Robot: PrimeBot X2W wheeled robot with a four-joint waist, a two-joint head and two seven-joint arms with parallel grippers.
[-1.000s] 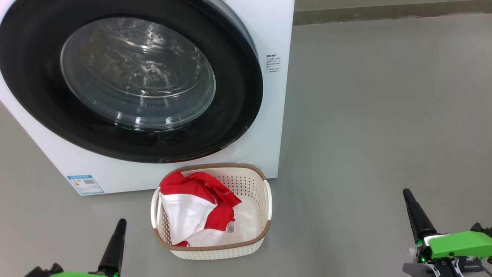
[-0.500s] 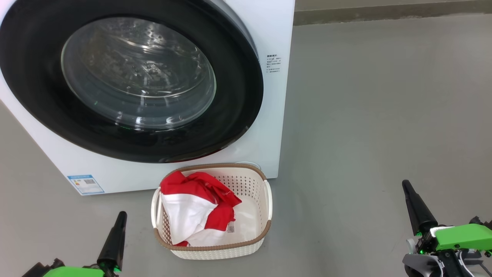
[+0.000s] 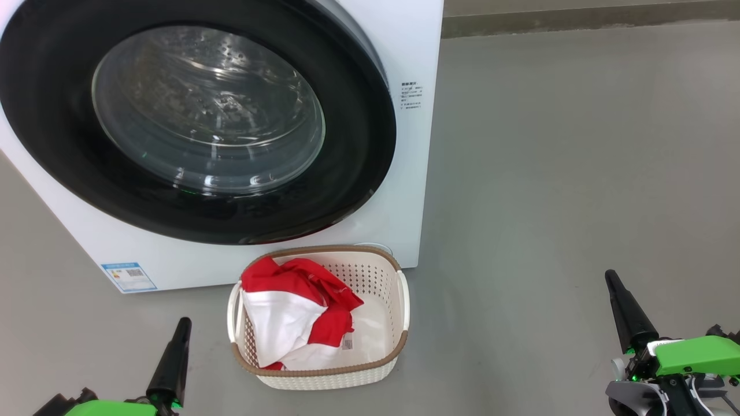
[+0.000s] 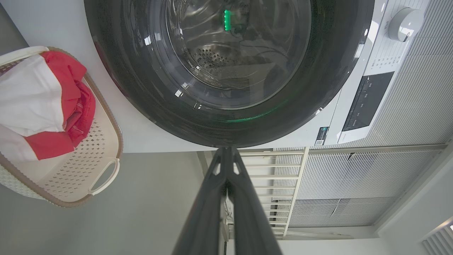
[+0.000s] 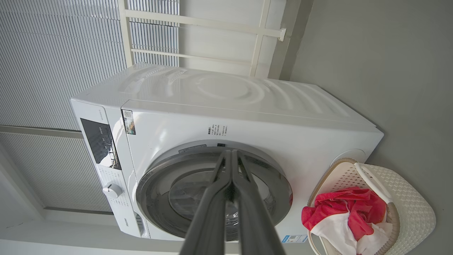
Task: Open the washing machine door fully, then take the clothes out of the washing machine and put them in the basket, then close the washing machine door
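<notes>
The washing machine (image 3: 413, 52) (image 5: 247, 106) stands white before me, and the washing machine door (image 3: 196, 124) (image 4: 226, 71) (image 5: 212, 191) lies flat against its front, black rim around clear glass. Through the glass the steel drum looks bare. In front of it the basket (image 3: 381, 277) (image 4: 102, 141) (image 5: 407, 198) sits on the floor with the clothes (image 3: 295, 315) (image 4: 46, 106) (image 5: 343, 212), red and white, heaped in its left half. My left gripper (image 3: 184, 323) (image 4: 226, 150) is shut, low and left of the basket. My right gripper (image 3: 610, 277) (image 5: 231, 153) is shut, far right of it.
Grey floor (image 3: 566, 173) spreads wide to the right of the machine. A baseboard (image 3: 578, 20) runs along the wall behind. White slatted panels and a rail frame (image 4: 293, 177) stand beside the machine. The control panel and dial (image 4: 405, 23) sit on its top front.
Both grippers rose slightly in the head view over the first half second, then held still. Door, basket and clothes have not moved.
</notes>
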